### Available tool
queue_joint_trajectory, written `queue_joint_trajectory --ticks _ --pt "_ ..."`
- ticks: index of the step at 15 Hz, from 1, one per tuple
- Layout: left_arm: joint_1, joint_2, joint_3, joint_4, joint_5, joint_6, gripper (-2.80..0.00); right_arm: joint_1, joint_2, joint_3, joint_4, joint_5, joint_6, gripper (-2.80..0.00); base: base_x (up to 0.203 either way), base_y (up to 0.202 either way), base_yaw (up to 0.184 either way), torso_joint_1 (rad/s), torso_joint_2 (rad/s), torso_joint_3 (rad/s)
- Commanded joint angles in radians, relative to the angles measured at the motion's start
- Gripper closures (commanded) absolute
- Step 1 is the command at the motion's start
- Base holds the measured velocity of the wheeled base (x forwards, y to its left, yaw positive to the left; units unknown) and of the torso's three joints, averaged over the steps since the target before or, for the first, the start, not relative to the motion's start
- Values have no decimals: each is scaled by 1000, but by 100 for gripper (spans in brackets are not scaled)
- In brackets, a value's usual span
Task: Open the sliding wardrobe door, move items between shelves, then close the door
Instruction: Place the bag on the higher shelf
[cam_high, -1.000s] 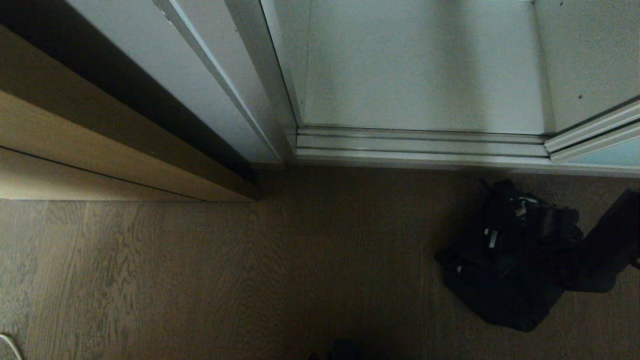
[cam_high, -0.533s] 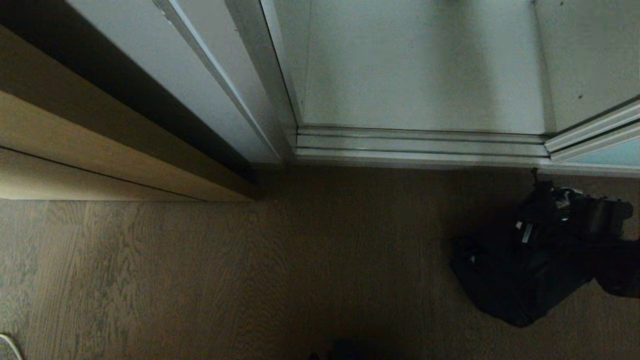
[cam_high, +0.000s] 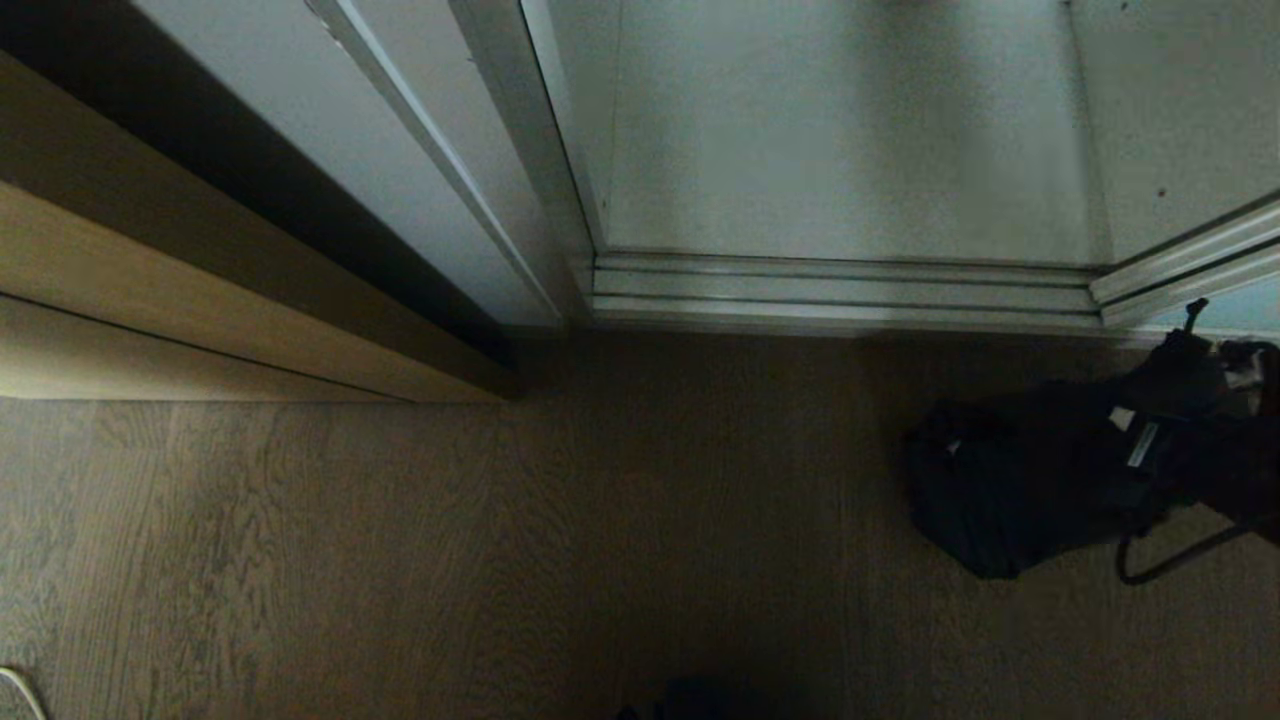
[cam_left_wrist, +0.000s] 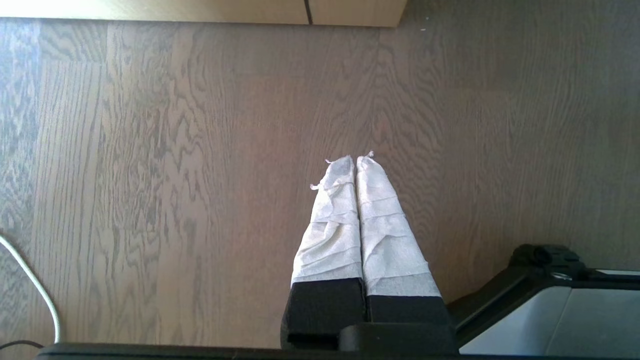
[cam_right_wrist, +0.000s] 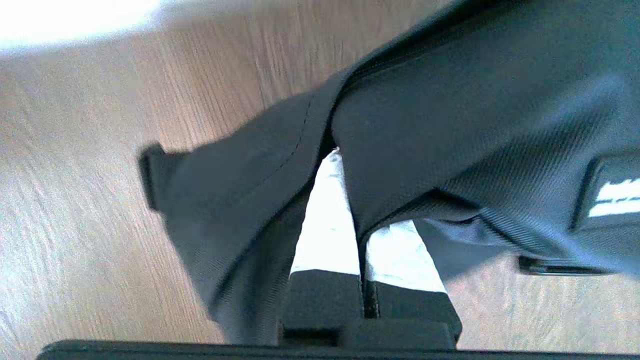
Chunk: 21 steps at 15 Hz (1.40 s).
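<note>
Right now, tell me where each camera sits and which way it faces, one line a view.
Head view: high on the robot, looking down at the wood floor, the open wardrobe's bottom shelf and the black bag; the right arm enters at the right edge.
Left wrist view: behind the left pincer, facing floor; its shut taped fingers show.
Right wrist view: behind the right pincer, facing the bag's fabric, on which it is shut.
Shared: head and right wrist views both show the bag; all show the floor.
</note>
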Motion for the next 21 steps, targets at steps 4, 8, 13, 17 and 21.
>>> queue_joint_trajectory --ticks 4,8,13,17,21 --pt "1 1 0 0 0 0 0 -26 -224 70 1 -9 -20 0 0 0 0 0 0 0" --pt "2 1 0 0 0 0 0 -28 -358 228 41 -9 -26 0 0 0 0 0 0 0" --pt "1 1 0 0 0 0 0 -26 -527 207 73 -120 -32 0 0 0 0 0 0 0" --pt "1 1 0 0 0 0 0 -2 -677 164 168 -136 -56 0 0 0 0 0 0 0" --pt "1 1 0 0 0 0 0 46 -808 137 390 -129 -71 0 0 0 0 0 0 0"
